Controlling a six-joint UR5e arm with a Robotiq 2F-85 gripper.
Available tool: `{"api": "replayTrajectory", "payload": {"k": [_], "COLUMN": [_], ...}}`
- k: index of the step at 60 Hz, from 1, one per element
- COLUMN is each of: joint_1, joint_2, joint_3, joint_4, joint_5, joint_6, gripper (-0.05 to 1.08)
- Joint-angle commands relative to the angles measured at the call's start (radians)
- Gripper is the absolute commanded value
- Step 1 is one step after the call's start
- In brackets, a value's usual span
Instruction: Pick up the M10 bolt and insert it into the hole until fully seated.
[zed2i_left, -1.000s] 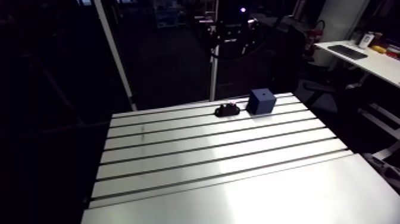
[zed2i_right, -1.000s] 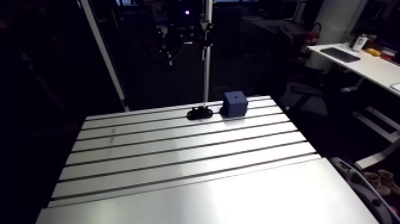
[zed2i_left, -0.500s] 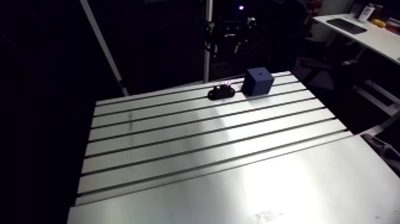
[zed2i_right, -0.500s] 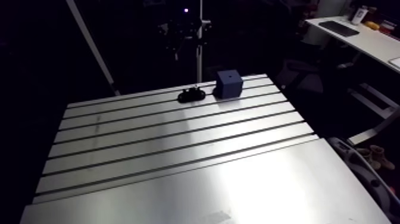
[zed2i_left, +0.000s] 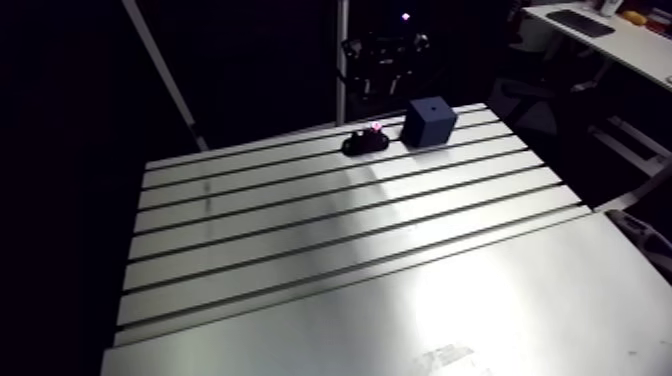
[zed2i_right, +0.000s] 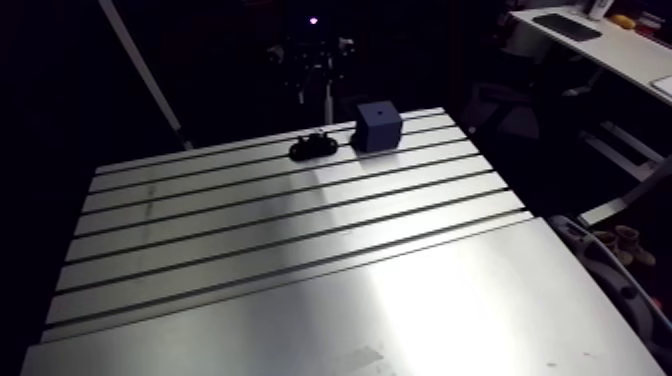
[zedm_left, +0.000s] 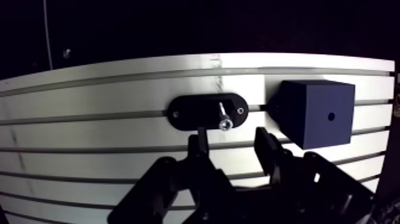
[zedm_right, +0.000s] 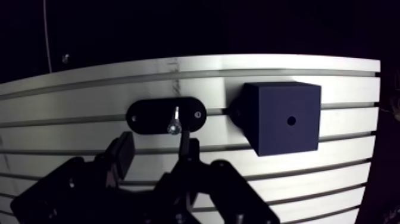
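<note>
Zero steps done: small silver M10 bolt (zedm_left: 224, 119) sits in its black oval plastic holder (zedm_left: 193, 116), ungrasped.
Gripper: black two-finger gripper (zedm_left: 233, 146) hovers just short of the holder, jaws wide, nothing between them.
Block: dark-blue cube (zedm_left: 309, 122) beside the holder, its hole (zedm_left: 331, 116) empty.
Left: grasp, lift, carry, insert, seat.
</note>
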Motion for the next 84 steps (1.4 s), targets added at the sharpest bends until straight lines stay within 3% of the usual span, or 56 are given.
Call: {"api": "replayTrajectory", "payload": {"k": [1, 84], "joint_1": [-0.007, -0.006], "joint_2": [0.020, 0.079], "joint_3": [0.006, 0.005], "joint_4": [-0.001, -0.007], "joint_5": [0.001, -0.006], "joint_6": [-0.005, -0.028], "gripper": [0.51, 0.58]}}
